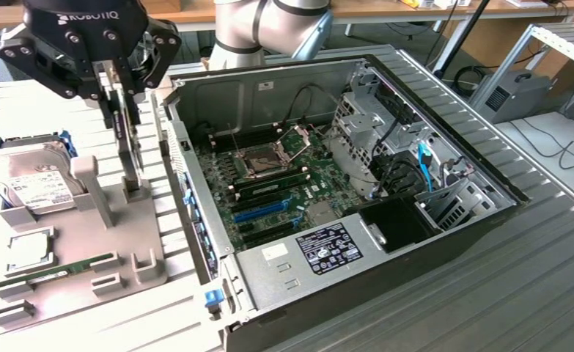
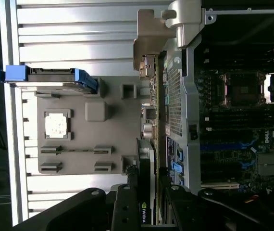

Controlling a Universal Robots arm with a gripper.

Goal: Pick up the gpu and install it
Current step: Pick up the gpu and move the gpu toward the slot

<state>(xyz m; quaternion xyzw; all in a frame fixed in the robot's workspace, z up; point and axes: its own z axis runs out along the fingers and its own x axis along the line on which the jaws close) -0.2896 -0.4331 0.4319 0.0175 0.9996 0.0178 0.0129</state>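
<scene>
The gpu (image 1: 125,147) stands on edge, a thin dark card over the grey fixture (image 1: 91,286) at the exterior view's left. My gripper (image 1: 120,99) comes down from above and is shut on the card's upper part. The card's lower end is at an upright slot of the fixture; I cannot tell whether it still rests there. In the wrist view the gpu (image 2: 146,154) runs away from my gripper (image 2: 146,199) to its silver end bracket (image 2: 149,45). The open computer case (image 1: 184,139) lies right beside it, motherboard (image 1: 267,176) and blue expansion slots (image 1: 262,209) exposed.
On the fixture sit a silver hard drive (image 1: 32,180) with a white label, a processor chip (image 1: 28,249) and a green memory stick (image 1: 57,270). The case side wall rises close to the gpu. Drive cages and cables (image 1: 404,161) crowd the case's right half.
</scene>
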